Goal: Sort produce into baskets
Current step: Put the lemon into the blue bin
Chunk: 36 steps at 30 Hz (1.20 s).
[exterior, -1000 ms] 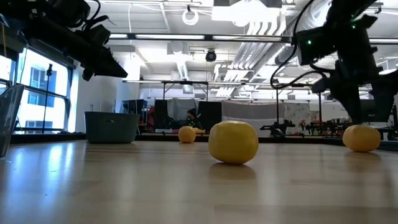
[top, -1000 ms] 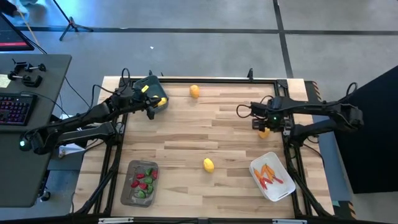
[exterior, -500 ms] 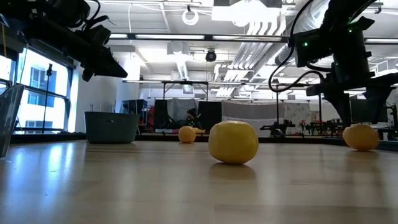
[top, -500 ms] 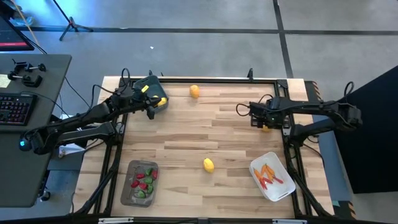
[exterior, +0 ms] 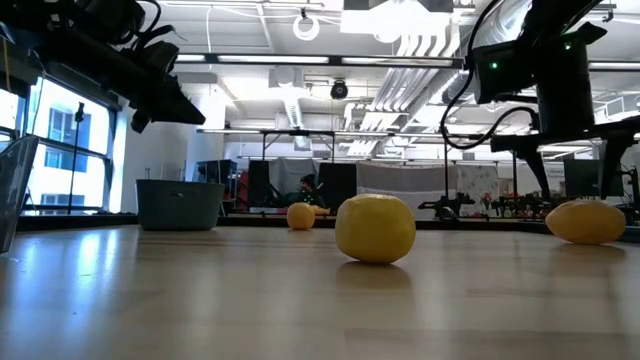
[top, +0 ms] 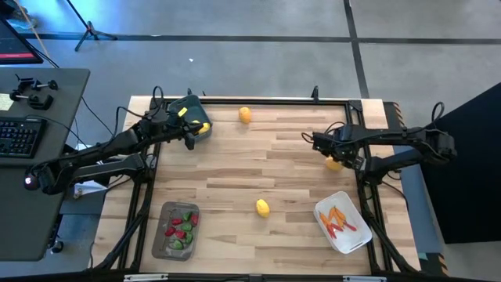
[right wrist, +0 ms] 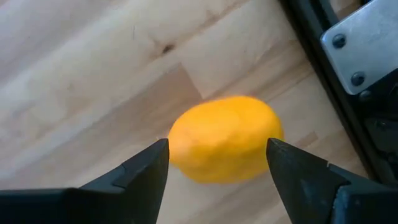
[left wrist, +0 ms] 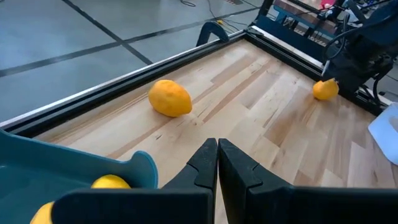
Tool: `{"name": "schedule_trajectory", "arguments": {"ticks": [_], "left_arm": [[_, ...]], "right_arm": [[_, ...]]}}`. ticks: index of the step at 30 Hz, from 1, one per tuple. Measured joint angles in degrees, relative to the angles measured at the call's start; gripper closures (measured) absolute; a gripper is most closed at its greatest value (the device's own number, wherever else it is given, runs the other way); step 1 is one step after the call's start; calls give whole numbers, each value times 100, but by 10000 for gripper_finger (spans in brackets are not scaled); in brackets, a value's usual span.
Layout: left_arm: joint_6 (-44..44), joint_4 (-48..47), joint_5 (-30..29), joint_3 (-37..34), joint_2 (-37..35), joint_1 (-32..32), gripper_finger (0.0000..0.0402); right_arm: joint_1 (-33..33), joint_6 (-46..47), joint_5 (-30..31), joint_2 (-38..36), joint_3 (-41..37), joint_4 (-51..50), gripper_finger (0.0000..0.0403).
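Observation:
A lemon (right wrist: pixel 225 138) lies on the wood near the table's right rail, also seen in the high view (top: pixel 334 164). My right gripper (right wrist: pixel 217 147) points down over it, open, one finger on each side and clear of it (exterior: pixel 575 185). My left gripper (left wrist: pixel 217 147) is shut and empty, held above the blue-grey tub (top: pixel 190 117) at the far left, which holds lemons (left wrist: pixel 111 182). Two more lemons rest on the table: one by the far edge (top: pixel 245 115), one in the middle near the front (top: pixel 262 207).
A shallow grey tray (top: pixel 162 235) with red and green pieces sits at the near left. A white tub (top: pixel 354 239) with thin orange sticks sits at the near right. Black rails (top: pixel 368 196) frame the table; the right one runs close beside the lemon under my right gripper.
My right gripper has rolled about its downward axis while staying over the lemon by the right rail; in the low view its fingers now stand side by side, one on each side of the lemon. The lemon has turned a little.

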Motion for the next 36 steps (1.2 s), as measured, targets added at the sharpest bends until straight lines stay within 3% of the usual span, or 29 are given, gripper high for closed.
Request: {"name": "schedule_trajectory", "arguments": {"ticks": [8,13,16,21,26,31,36], "left_arm": [[194,-3,2,0,0,0,402],[520,-58,0,0,0,0,402],[557,-59,0,-2,0,1,402],[566,-59,0,-2,0,1,402],[557,-59,0,-2,0,2,402],[508,-61,-2,-2,0,2,402],[218,-59,-7,-2,0,2,402]], "right_arm": [[-47,106,185,0,-23,50,141],[-45,-343,117,0,-351,898,141],[-47,-1288,105,4,-386,1240,141],[-47,-3057,70,3,88,986,141],[-47,-4477,-608,2,519,951,141],[220,-4005,-1135,5,756,924,139],[931,-1854,-801,29,754,945,114]]}}
